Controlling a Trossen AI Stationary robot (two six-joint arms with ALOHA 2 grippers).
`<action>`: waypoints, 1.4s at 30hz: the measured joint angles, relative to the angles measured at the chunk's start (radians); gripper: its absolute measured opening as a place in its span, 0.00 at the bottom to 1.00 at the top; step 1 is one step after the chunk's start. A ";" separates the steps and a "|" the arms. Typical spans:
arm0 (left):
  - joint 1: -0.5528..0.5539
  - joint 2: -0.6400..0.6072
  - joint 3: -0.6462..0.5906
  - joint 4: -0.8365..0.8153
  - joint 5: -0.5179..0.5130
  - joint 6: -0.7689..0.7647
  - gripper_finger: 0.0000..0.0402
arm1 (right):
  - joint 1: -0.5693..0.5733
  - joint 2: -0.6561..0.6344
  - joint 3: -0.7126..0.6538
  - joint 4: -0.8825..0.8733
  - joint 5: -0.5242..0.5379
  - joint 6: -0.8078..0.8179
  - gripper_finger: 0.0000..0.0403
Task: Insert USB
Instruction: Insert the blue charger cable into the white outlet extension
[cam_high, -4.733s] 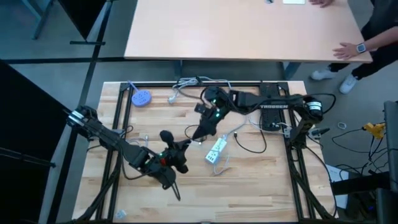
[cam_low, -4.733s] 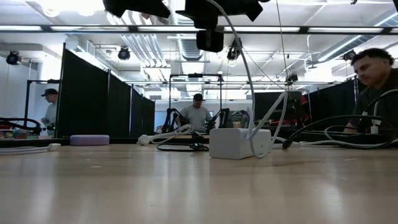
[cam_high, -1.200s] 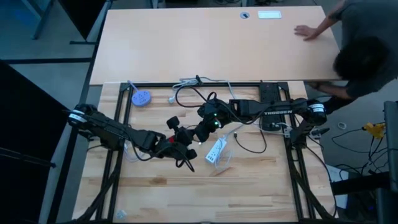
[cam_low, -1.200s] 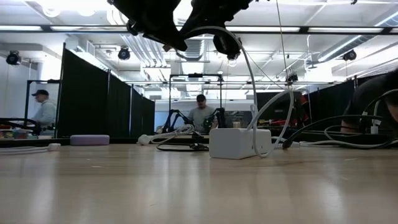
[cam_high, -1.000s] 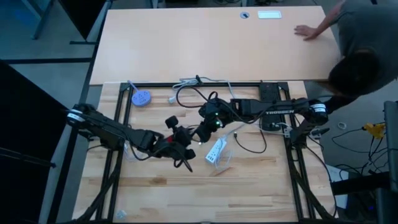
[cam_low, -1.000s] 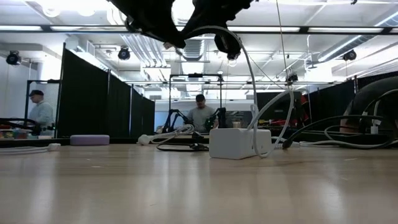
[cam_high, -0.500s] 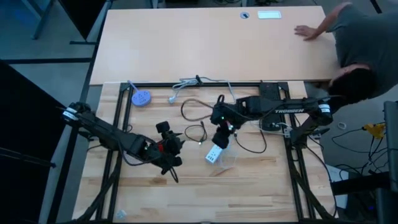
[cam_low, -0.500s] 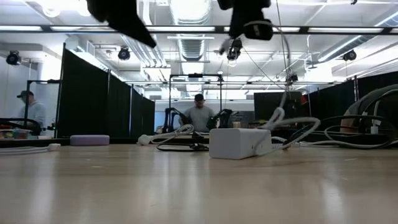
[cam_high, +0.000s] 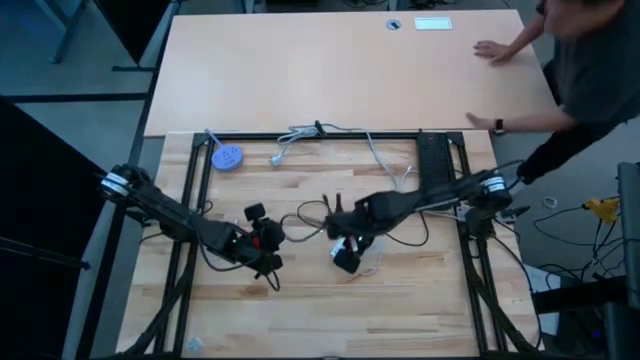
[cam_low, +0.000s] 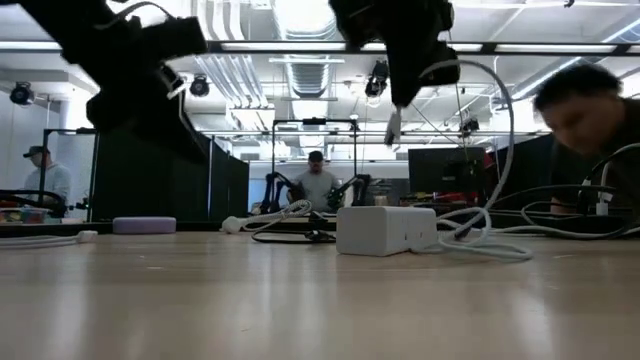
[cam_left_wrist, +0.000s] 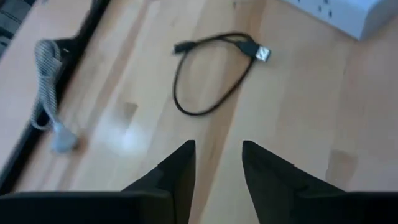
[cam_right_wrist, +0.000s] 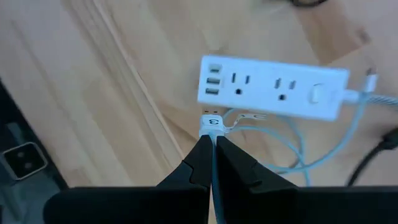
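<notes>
USB plug tag reads "3"; my right hand clenched on it, centre frame. Left hand parted, empty.

Robotics lab / open workshop hall. Evidence: black partition curtains dividing bays, exposed ceiling ducts w/ strip lights, other robot rigs behind, people at stations, arms on a framed wood bench.

White power strip lies flat at centre frame, USB ports facing the white USB plug just beside it.
</notes>
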 joint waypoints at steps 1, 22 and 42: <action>0.000 0.000 -0.014 0.018 0.012 -0.004 0.28 | 0.007 0.019 0.010 -0.006 0.000 0.004 0.00; -0.003 0.000 -0.038 0.086 0.085 -0.086 0.26 | 0.015 0.288 0.335 -0.224 0.043 -0.019 0.00; -0.003 0.000 -0.038 0.098 0.085 -0.100 0.26 | -0.020 0.308 0.335 -0.255 -0.012 -0.019 0.00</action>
